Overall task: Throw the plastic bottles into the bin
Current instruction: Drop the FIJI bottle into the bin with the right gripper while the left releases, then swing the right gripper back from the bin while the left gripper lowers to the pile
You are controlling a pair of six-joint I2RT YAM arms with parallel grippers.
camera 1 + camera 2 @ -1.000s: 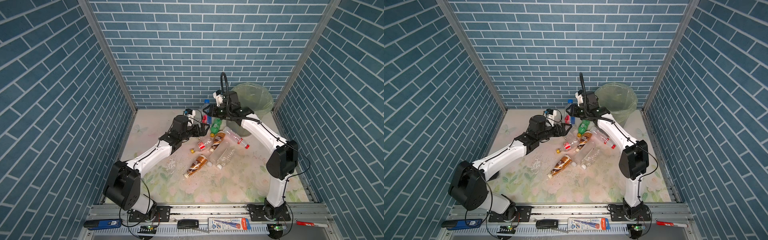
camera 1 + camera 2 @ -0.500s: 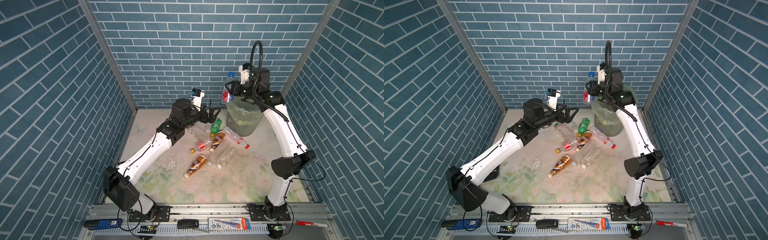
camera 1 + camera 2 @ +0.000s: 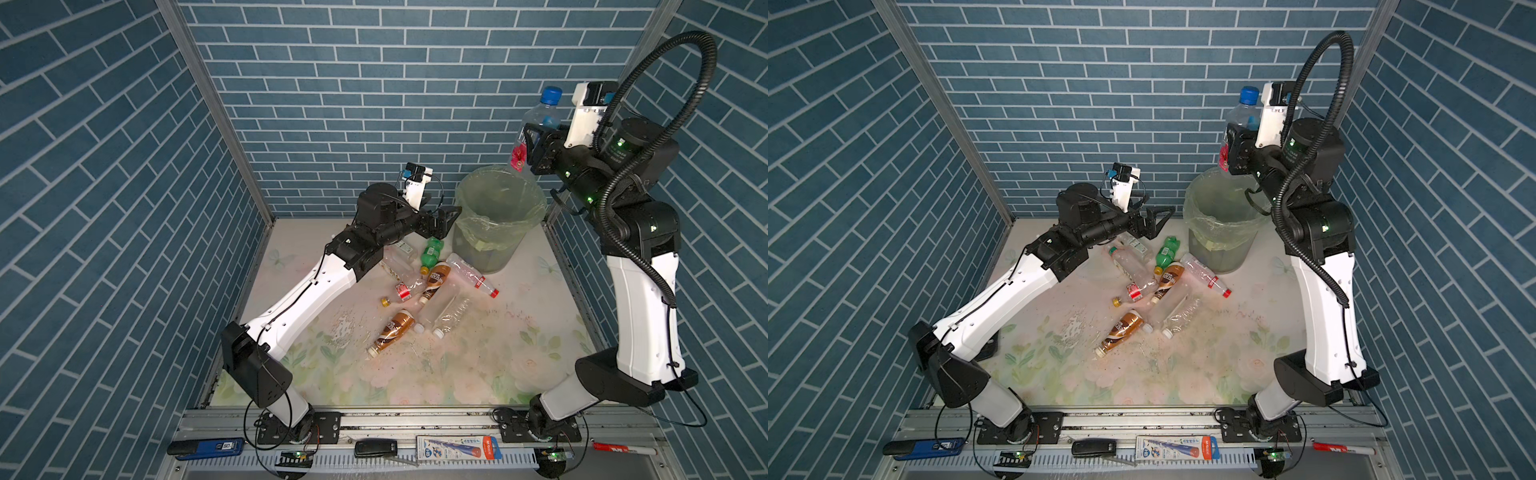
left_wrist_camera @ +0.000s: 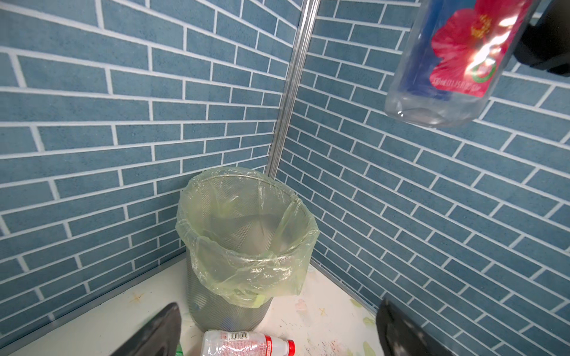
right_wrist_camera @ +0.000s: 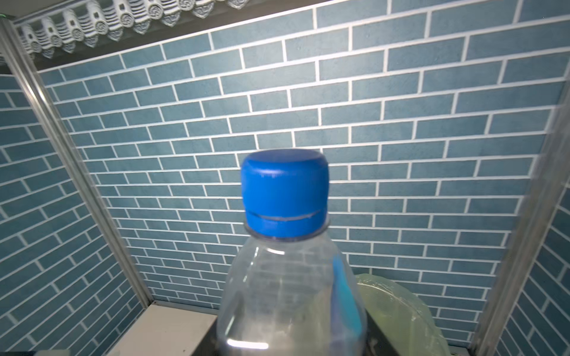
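Clamping the clear, smooth blue-capped bottle (image 3: pixel 539 114) at its labelled waist, the right gripper (image 3: pixel 531 146) holds it upright, high by the bin (image 3: pixel 498 220) rim; whether it is squarely over the opening I cannot tell. The left gripper (image 3: pixel 448 215), jaws wide apart and empty, hovers high above the table, short of the bin. Other plastic bottles (image 3: pixel 446 311) lie strewn on the floral table (image 3: pixel 519 340): a green bottle (image 3: pixel 431 253), two brown bottles (image 3: pixel 438 278) and crinkled clear ones. The bin is round grey mesh under a thin, pale green bag (image 4: pixel 246 277).
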